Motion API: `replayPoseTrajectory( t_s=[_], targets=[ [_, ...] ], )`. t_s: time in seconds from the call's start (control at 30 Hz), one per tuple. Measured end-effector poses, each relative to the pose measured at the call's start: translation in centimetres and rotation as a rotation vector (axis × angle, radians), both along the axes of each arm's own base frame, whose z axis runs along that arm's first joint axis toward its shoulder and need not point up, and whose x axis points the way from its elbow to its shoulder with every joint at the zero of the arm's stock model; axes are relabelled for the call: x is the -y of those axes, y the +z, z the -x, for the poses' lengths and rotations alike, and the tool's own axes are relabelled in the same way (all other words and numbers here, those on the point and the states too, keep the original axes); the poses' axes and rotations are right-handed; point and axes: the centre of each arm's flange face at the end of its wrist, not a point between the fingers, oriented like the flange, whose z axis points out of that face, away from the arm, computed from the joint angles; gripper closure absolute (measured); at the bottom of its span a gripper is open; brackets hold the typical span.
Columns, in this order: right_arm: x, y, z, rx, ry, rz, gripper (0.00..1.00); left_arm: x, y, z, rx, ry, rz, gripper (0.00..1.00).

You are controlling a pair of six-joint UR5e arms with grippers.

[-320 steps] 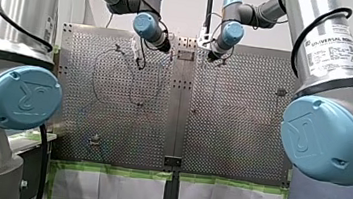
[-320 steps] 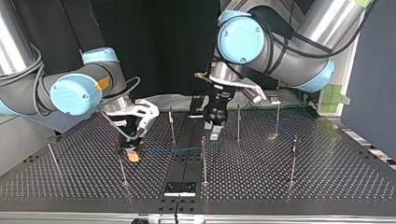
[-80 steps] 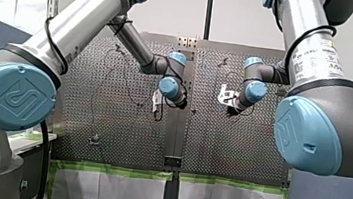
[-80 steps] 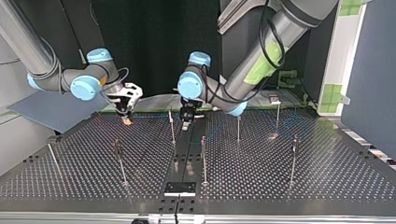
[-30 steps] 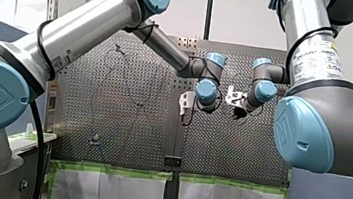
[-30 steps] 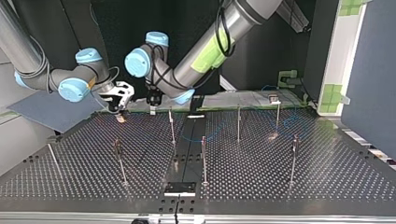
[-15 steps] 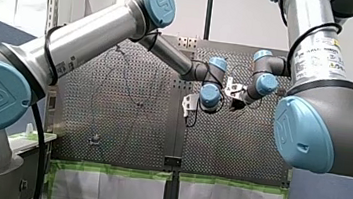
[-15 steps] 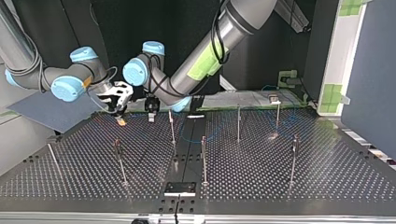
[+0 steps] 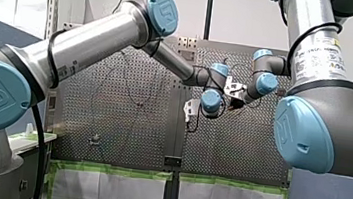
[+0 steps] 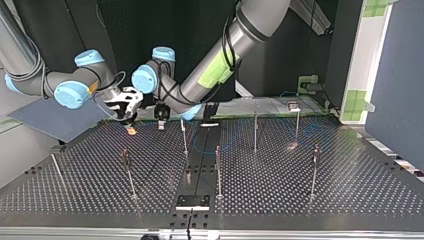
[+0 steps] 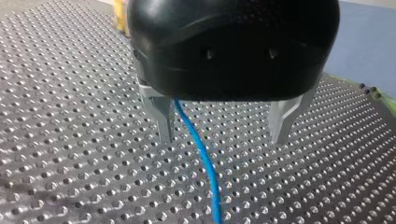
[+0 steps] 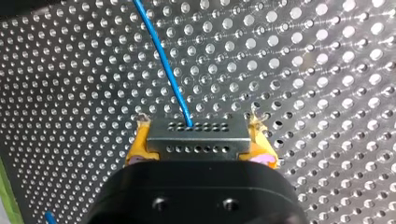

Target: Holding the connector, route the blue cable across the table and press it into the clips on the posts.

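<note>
You have the right gripper point(image 12: 200, 125) clamped on the connector point(image 12: 196, 140) at the top view's far left. Left gripper point(image 11: 223, 137) sits just beside it, fingers point(image 11: 164, 116) apart, blue cable point(image 11: 205, 163) passing between them.

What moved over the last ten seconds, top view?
My right gripper drew back from the posts to the table's far edge, at the view's left. My left gripper swung from the centre toward the view's left, beside it, open around the blue cable. The posts stayed put; my right is shut on the connector.
</note>
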Motion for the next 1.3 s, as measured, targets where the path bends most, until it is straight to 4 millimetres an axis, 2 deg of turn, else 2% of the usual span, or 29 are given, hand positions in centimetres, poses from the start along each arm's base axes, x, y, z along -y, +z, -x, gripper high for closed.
replayPoseTrajectory(
  t_s=[0.3, 0.33, 0.37, 0.4, 0.43, 0.5, 0.53, 0.9, 1.1, 1.3],
  targets=[
    [0.0, 0.1, 0.1, 0.002, -0.001, 0.001, 1.00, 0.2, 0.2, 0.0, -0.010, 0.001, 0.000, 0.00],
    [0.1, 0.1, 0.1, 0.002, -0.001, 0.001, 1.00, 0.3, 0.2, 0.1, -0.010, 0.001, 0.001, 0.16],
    [0.1, 0.1, 0.1, 0.002, -0.002, 0.001, 1.00, 0.4, 0.2, 0.2, -0.009, 0.000, 0.001, 0.16],
    [0.1, 0.1, 0.1, 0.002, -0.002, 0.001, 1.00, 0.5, 0.2, 0.2, -0.008, 0.000, 0.002, 0.25],
    [0.1, 0.1, 0.1, 0.002, -0.002, 0.002, 1.00, 0.6, 0.3, 0.3, -0.005, -0.002, 0.004, 0.54],
    [0.1, 0.2, 0.1, 0.003, -0.002, 0.003, 1.00, 0.7, 0.3, 0.4, -0.001, -0.003, 0.008, 0.54],
    [0.1, 0.2, 0.2, 0.003, -0.003, 0.003, 1.00, 0.8, 0.4, 0.4, 0.001, -0.003, 0.011, 0.99],
    [0.0, 0.8, 0.1, 0.007, -0.002, 0.012, 1.00, 0.5, 1.1, 0.5, 0.003, 0.028, 0.028, 0.99],
    [-0.3, 2.7, 0.1, 0.014, 0.000, 0.042, 1.00, 0.0, 3.4, 0.5, 0.025, 0.071, 0.042, 0.99],
    [-0.9, 6.3, 0.1, 0.042, -0.001, 0.091, 1.00, -0.3, 7.3, 1.0, 0.059, 0.078, 0.073, 0.99]
  ],
)
